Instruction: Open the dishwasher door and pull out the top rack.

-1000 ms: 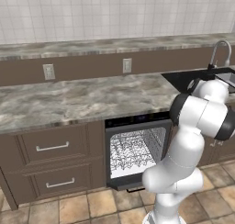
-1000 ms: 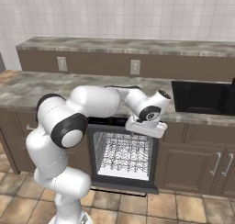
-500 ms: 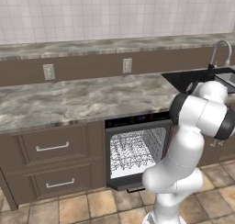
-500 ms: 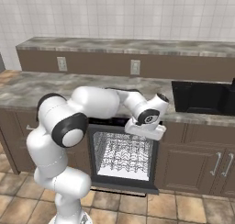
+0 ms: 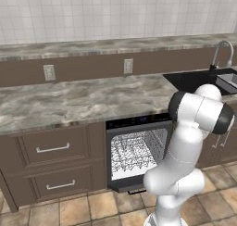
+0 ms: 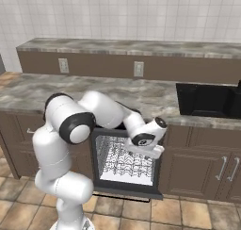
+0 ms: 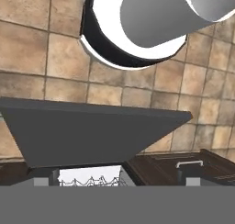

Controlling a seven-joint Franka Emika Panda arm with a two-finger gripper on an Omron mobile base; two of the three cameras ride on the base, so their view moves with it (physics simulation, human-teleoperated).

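The dishwasher door [image 6: 126,192] hangs folded down flat, and its dark front edge shows low in the left base view [image 5: 126,185]. In the hand view the door [image 7: 92,129] is a wide dark grey panel seen from above. The top rack [image 5: 135,152], a white wire basket with thin tines, sits inside the tub [image 6: 123,162], and a strip of it shows past the door's edge [image 7: 92,179]. My gripper [image 6: 147,151] hangs in front of the opening's upper right corner, above the door. It is open, with its fingertips [image 7: 43,178] wide apart and nothing between them.
Brown drawers with silver handles [image 5: 53,148] stand left of the dishwasher, and cabinet doors [image 6: 202,170] stand to its right. A marble counter [image 5: 69,102] runs above, with a black sink [image 5: 203,79] and a faucet [image 5: 222,53] at the right. Tiled floor [image 5: 92,206] lies in front.
The hand has dropped from counter-edge height to the upper right of the dishwasher opening. The jaws have stayed open, and the door and rack have not moved.
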